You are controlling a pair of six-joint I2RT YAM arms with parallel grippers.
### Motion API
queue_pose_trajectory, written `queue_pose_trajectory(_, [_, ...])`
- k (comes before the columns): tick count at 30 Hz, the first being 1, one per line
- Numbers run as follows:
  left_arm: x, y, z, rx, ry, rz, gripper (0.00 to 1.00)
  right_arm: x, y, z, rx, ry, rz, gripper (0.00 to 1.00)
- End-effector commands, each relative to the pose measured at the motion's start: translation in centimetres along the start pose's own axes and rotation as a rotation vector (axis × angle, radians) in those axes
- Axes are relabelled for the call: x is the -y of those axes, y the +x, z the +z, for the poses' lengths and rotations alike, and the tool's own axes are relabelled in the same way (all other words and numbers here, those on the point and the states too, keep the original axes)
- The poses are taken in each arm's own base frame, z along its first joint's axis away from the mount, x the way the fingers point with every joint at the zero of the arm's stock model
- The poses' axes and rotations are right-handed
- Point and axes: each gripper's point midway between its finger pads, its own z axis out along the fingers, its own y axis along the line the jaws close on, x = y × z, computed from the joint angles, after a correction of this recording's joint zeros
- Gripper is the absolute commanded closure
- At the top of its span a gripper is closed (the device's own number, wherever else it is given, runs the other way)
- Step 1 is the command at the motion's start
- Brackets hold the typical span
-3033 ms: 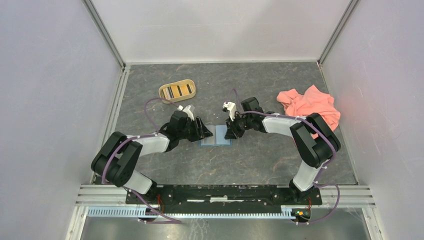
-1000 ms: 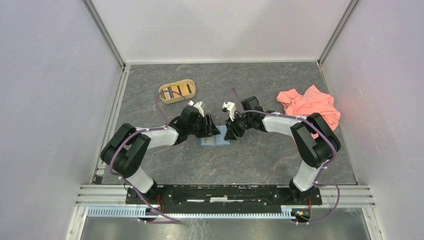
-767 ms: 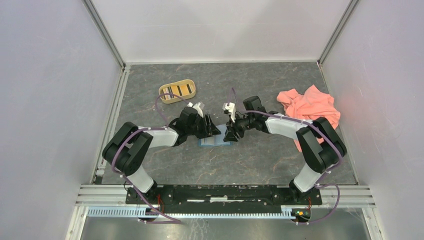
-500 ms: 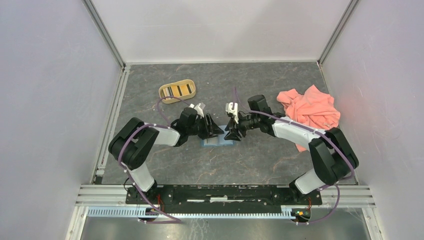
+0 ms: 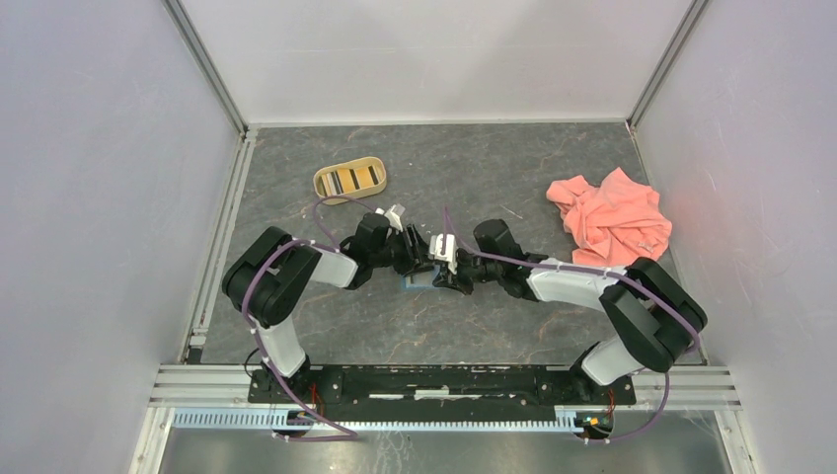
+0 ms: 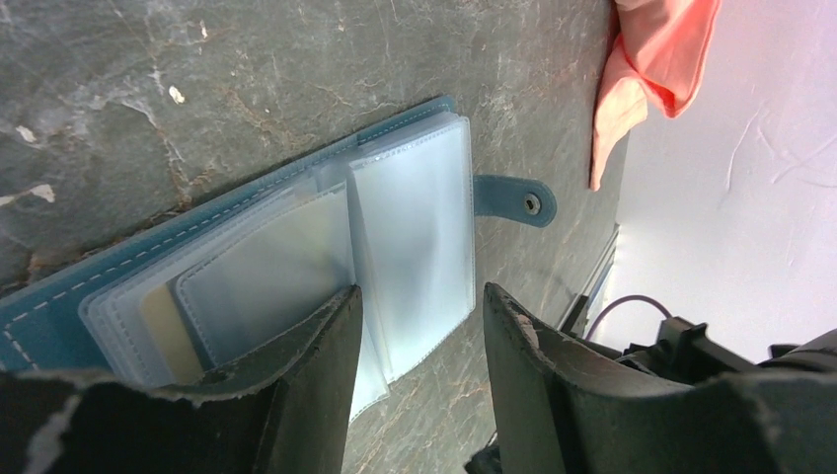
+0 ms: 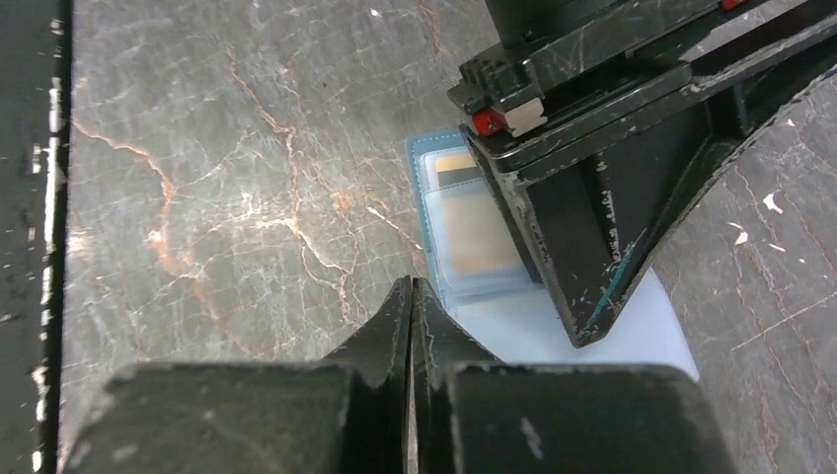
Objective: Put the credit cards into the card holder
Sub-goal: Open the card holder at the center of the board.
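The card holder [image 6: 405, 212] lies open on the table, teal-blue with clear sleeves and a snap strap [image 6: 515, 197]. A yellowish card [image 7: 474, 232] sits in one sleeve. My left gripper [image 6: 420, 291] is open over the holder, one finger [image 6: 306, 385] resting on its left-hand sleeves. My right gripper [image 7: 412, 283] is shut, its tips at the holder's near edge, with nothing visible between them. From above, both grippers [image 5: 419, 262] [image 5: 441, 279] cover most of the holder [image 5: 417, 282]. More credit cards [image 5: 349, 179], dark and gold, lie in the tan tray.
The tan oval tray [image 5: 318, 182] stands at the back left of the grey marbled table. A crumpled pink cloth [image 5: 612, 219] lies at the right. White walls close in the back and both sides.
My right arm has swung down and left, from the holder's right side to its near edge, and its gripper has shut. My left gripper has edged right over the holder.
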Motion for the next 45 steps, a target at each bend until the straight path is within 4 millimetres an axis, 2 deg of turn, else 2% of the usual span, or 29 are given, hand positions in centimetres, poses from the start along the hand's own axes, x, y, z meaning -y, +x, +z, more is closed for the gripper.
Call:
queue_pose_trajectory(1, [0.0, 0.0, 0.5, -0.011, 0.006, -0.054, 0.44, 2.9, -1.4, 0.4, 0.035, 0.206, -0.116, 1.00])
queue_pose_trajectory(9, [0.0, -0.2, 0.3, -0.008, 0.005, -0.056, 0.44, 4.2, -0.7, 2.1, -0.072, 0.279, -0.187, 1.00])
queue_pose_trajectory(12, [0.2, -0.3, 0.3, -0.005, 0.008, -0.055, 0.44, 3.7, 0.2, 2.6, -0.119, 0.270, -0.207, 1.00])
queue_pose_trajectory(18, [1.3, -1.4, -0.3, 0.022, 0.025, -0.030, 0.43, 4.2, 2.5, 3.1, -0.250, 0.258, -0.203, 1.00])
queue_pose_trajectory(23, [3.5, -3.6, -1.7, 0.086, 0.041, 0.036, 0.39, 4.2, 3.7, 2.9, -0.305, 0.234, -0.214, 1.00])
queue_pose_trajectory(26, [4.8, -5.2, -3.5, 0.159, 0.040, 0.097, 0.37, 4.3, 3.9, 2.7, -0.306, 0.233, -0.203, 1.00])
queue_pose_trajectory(28, [5.0, -5.8, -4.7, 0.199, 0.012, 0.129, 0.34, 4.4, 3.8, 2.7, -0.302, 0.232, -0.196, 1.00])
queue_pose_trajectory(33, [3.7, -5.0, -6.5, 0.227, -0.058, 0.134, 0.32, 4.5, 3.6, 2.6, -0.277, 0.220, -0.147, 1.00])
queue_pose_trajectory(39, [1.2, -3.4, -7.2, 0.229, -0.110, 0.069, 0.35, 4.7, 3.8, 2.5, -0.257, 0.205, -0.082, 1.00])
queue_pose_trajectory(45, [0.7, -2.6, -7.2, 0.222, -0.101, 0.017, 0.39, 4.9, 3.9, 2.3, -0.234, 0.195, -0.018, 1.00])
